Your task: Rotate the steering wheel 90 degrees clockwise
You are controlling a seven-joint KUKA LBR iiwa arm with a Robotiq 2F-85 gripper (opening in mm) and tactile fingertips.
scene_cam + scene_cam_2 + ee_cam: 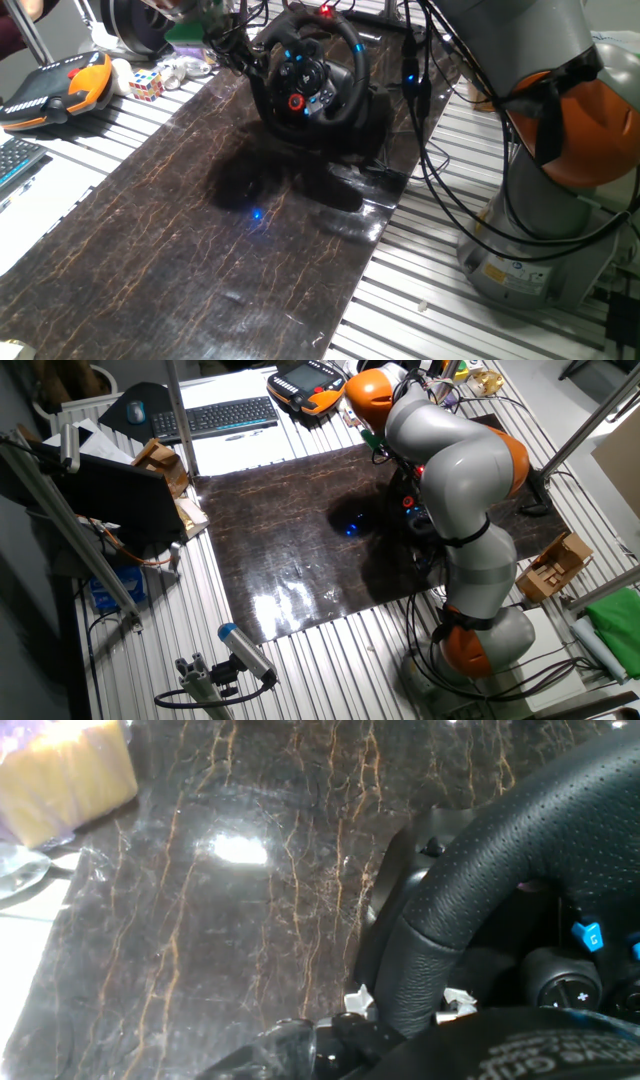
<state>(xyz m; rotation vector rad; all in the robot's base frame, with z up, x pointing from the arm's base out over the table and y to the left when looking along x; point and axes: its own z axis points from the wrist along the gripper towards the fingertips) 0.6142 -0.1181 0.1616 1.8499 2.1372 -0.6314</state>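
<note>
The steering wheel (305, 72) is black, with a red round button and blue-lit buttons on its hub, and stands on a bulky black base at the far end of the dark marble-look mat (200, 240). My gripper (246, 55) reaches in from the left and is at the wheel's left rim. In the hand view the thick perforated rim (520, 850) runs between my two white fingertips (357, 1001), which sit on either side of it, so the gripper (405, 1003) is shut on the rim. In the other fixed view the arm (450, 460) hides most of the wheel.
An orange teach pendant (60, 85), a Rubik's cube (145, 83) and a keyboard (15, 160) lie left of the mat. Black cables (430, 150) hang right of the wheel beside the robot base (540, 240). A yellow sponge (65, 770) lies beyond the mat.
</note>
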